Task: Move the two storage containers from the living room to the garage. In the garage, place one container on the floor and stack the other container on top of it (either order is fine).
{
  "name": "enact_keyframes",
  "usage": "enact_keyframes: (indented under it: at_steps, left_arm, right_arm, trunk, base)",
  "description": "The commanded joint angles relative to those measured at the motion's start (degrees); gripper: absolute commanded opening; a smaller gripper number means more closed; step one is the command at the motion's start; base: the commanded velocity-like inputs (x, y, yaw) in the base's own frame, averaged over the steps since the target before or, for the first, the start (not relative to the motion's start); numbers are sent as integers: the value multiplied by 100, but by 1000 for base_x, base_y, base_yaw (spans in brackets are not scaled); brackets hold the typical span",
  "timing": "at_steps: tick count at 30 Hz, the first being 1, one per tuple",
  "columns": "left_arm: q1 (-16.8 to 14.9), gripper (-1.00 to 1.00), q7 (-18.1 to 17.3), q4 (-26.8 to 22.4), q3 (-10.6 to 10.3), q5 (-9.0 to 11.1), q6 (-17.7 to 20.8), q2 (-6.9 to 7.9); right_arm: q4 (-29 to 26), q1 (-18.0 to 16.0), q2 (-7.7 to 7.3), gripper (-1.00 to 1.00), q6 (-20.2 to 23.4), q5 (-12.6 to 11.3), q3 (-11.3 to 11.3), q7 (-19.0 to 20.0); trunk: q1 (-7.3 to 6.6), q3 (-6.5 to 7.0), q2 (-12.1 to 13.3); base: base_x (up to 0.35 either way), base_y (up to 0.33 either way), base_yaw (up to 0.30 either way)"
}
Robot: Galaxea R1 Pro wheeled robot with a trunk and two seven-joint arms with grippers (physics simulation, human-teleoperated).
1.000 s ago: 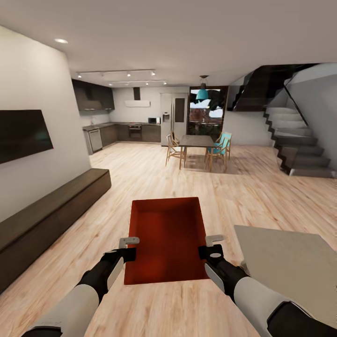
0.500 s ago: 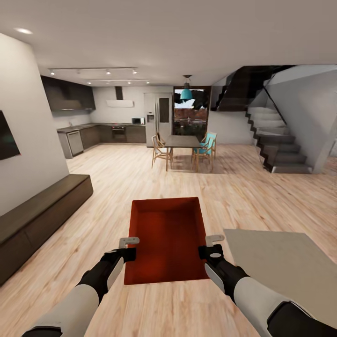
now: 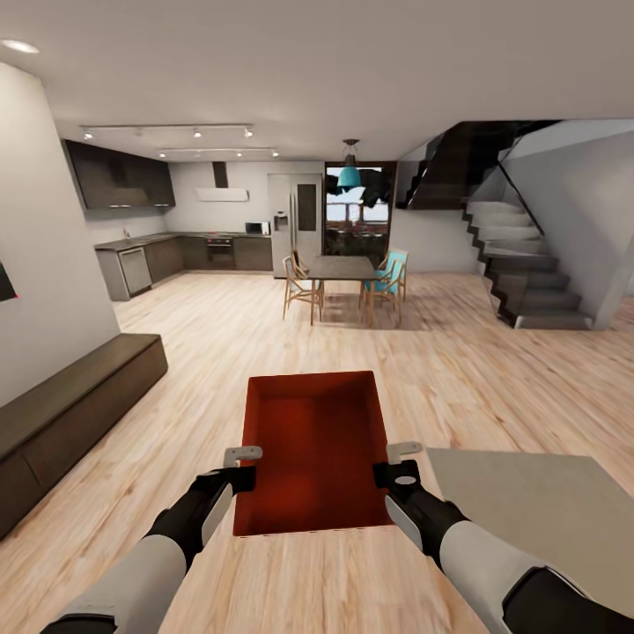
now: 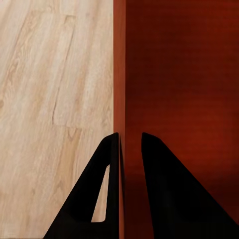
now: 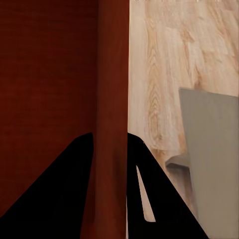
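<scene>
Two arms are seen in the head view, entering from approx. 7 and 5 o'clock. Each upper section is covered by a smooth white/light-grey shell, rounded in cross-section. On the right arm, a dark cuff is seen nearest the camera, at the 5 o'clock corner. Toward the wrists, black segmented housings are fitted, w/ a pale panel along each forearm side.

The left gripper (image 3: 236, 467) and right gripper (image 3: 398, 462) are built black at the base, w/ small light-grey finger brackets on top.

In the wrist views, the fingers (image 4: 107, 189) are shown as matte black tapered wedges; a slim triangular cut-out is seen in one finger (image 5: 149, 194) per gripper.
</scene>
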Motion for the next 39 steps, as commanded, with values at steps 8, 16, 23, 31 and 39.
enact_keyframes:
  at_steps: [8, 16, 23, 31, 39]
  left_arm:
    - [5, -100, 63, 3, -81, 84, 30, 3]
    - [5, -100, 63, 4, -79, 91, 30, 5]
    - [5, -100, 63, 5, -79, 91, 30, 0]
    - [5, -100, 63, 6, -79, 100, 30, -2]
    - [5, -100, 63, 6, -79, 100, 30, -2]
  right_arm:
    - [-91, -7, -2, -100, 41, 28, 34, -42]
    - [-91, -7, -2, -100, 41, 28, 32, -43]
    - [-91, -7, -2, -100, 41, 28, 34, -44]
    - [-91, -7, -2, -100, 41, 28, 33, -42]
    - [-91, -7, -2, -100, 41, 28, 34, -42]
  trunk:
    - [6, -4, -6]
    - [6, -4, -6]
    - [6, -4, -6]
    - [6, -4, -6]
    - [6, -4, -6]
  base:
    - [323, 0, 0]
    - [323, 0, 0]
    - [323, 0, 0]
    - [323, 0, 0]
    - [323, 0, 0]
